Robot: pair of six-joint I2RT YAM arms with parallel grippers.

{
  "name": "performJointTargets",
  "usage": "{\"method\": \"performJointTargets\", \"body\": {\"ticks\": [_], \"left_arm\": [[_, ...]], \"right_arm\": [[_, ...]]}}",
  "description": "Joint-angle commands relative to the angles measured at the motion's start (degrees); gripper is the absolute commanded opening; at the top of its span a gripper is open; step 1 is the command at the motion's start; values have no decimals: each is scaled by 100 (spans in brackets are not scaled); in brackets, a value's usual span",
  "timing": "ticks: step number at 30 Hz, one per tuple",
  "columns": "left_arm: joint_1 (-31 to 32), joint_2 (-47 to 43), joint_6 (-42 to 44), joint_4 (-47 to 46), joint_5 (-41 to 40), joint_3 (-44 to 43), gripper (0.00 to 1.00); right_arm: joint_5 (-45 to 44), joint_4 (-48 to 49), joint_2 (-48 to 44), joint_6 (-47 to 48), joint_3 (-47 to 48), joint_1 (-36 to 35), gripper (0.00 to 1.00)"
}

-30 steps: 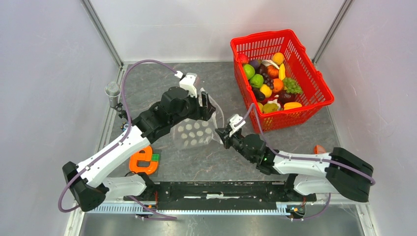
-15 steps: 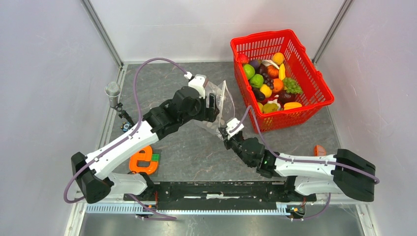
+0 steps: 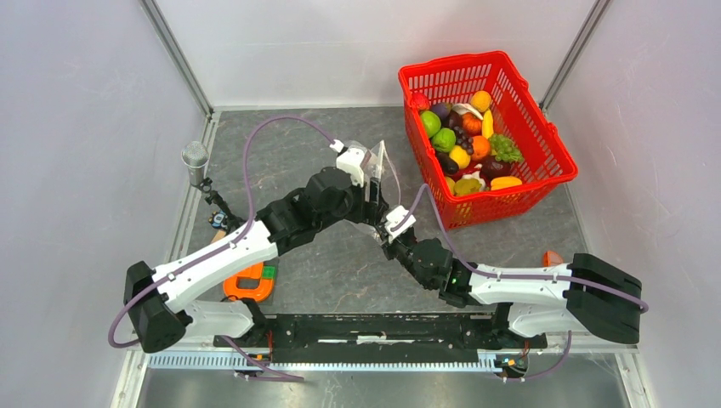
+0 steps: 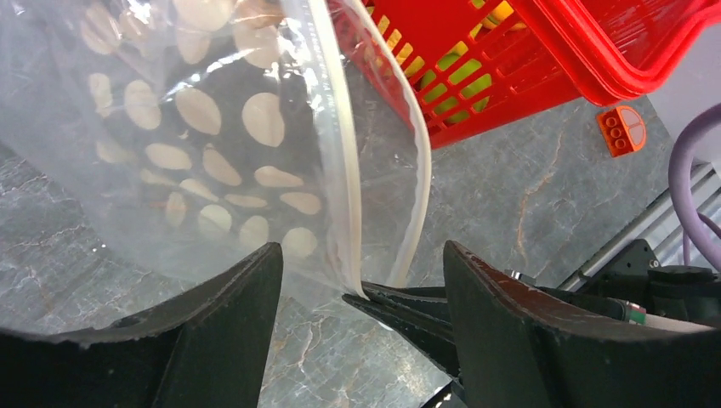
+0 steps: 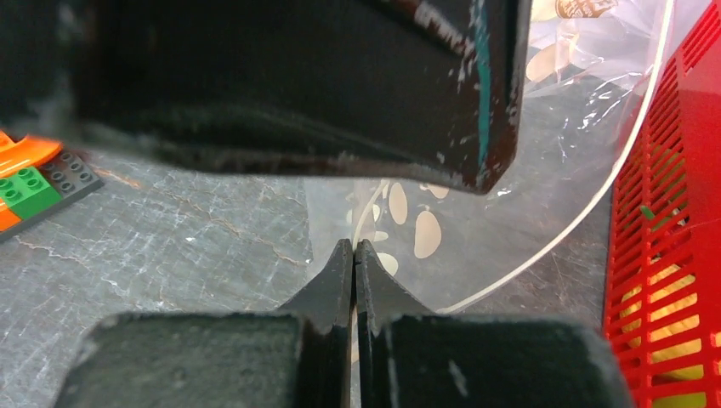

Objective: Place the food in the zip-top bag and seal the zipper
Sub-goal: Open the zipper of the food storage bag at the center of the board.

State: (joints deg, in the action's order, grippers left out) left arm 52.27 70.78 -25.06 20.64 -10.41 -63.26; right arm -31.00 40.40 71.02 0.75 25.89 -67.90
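Note:
The zip-top bag (image 3: 383, 172), clear with white dots, hangs upright between my two grippers, just left of the basket. My right gripper (image 3: 383, 235) is shut on the bag's mouth edge, pinching the zipper (image 4: 339, 170) at its lower end; the right wrist view shows the pinch (image 5: 354, 245). My left gripper (image 4: 361, 246) is open, its fingers (image 4: 212, 323) wide apart on either side of that pinch point, and it holds nothing. The bag's mouth gapes a little (image 4: 383, 170). The food (image 3: 463, 140) lies piled in the red basket. No food shows in the bag.
The red mesh basket (image 3: 489, 68) stands at the back right, close to the bag (image 4: 476, 68). An orange e-shaped toy with green and black bricks (image 3: 246, 279) lies front left. A small orange brick (image 3: 553, 257) lies right. A grey cylinder (image 3: 195, 157) stands at the left edge.
The bag still hangs upright. The left gripper moved slightly right, toward the basket, and the right gripper stayed shut on the bag's edge.

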Motion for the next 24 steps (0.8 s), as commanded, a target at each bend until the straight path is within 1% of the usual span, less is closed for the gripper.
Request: {"method": "performJointTargets", "body": {"ticks": [1,3,6,9,12,15,21,22,24], "left_arm": [[134,-233,-52,-632,-548,251,73],[134,-174,18,-571,-993,267,71],[134,-92,154,-656,-1561,327,66],[134,-1,327,-823,-1695,333,63],[134,82,418,-852,-1703,306,57],[134,94,484,-920,-1614,370,45],[133,25,575,-998,-1630,490,27],[132,18,604,-1009,-1630,506,23],[134,20,638,-985,-1660,499,11]], "right_arm": [[226,432,-86,-67,175,-41,0],[315,462,-122,-67,153,-39,0],[415,514,-174,-67,104,-39,0],[513,548,-194,-213,69,-39,0],[530,601,-218,-223,18,-41,0],[562,576,-247,-211,21,-41,0],[682,565,-230,-238,24,-39,1],[687,565,-227,-243,29,-39,1],[697,547,-228,-266,41,-39,2]]}}
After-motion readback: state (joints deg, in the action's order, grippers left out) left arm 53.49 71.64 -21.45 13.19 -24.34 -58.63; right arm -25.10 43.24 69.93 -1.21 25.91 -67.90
